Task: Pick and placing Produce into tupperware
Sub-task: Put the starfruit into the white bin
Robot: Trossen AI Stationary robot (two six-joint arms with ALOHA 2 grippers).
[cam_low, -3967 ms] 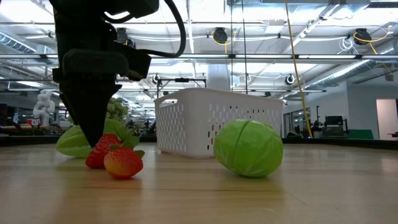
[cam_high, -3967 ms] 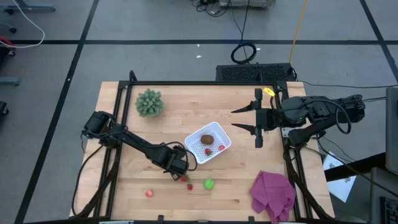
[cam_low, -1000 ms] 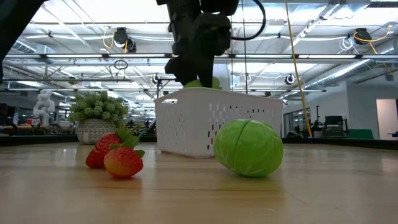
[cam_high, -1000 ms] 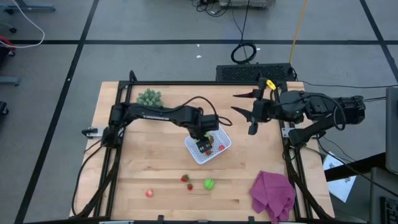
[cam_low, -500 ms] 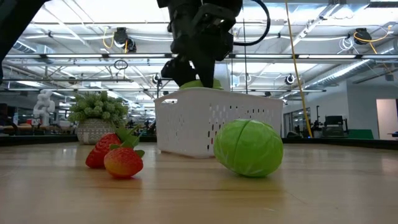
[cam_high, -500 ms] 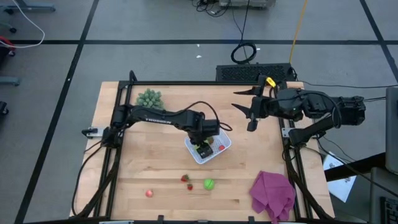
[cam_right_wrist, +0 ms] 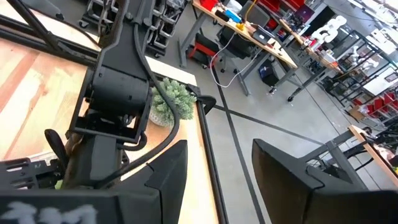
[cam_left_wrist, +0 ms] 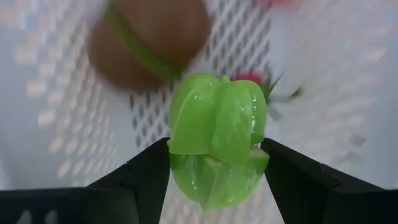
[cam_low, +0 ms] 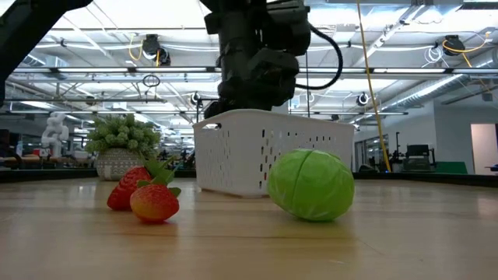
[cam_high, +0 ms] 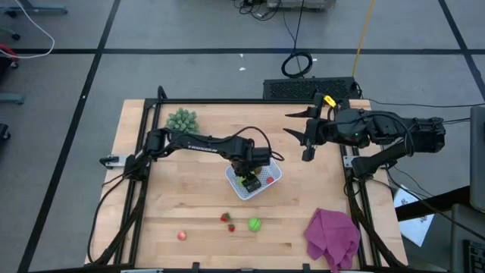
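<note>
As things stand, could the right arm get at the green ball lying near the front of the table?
Probably yes. The right gripper hovers open and empty near the back right, though the basket lies between it and the green ball. The left gripper is busy over the basket.

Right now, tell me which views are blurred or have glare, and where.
Left wrist view: the green piece between the fingers is sharp, while the brown piece and the white container behind are out of focus. Low view: bright ceiling lights wash out the top; the strawberries and green ball are crisp. High view: even light, no glare.
</note>
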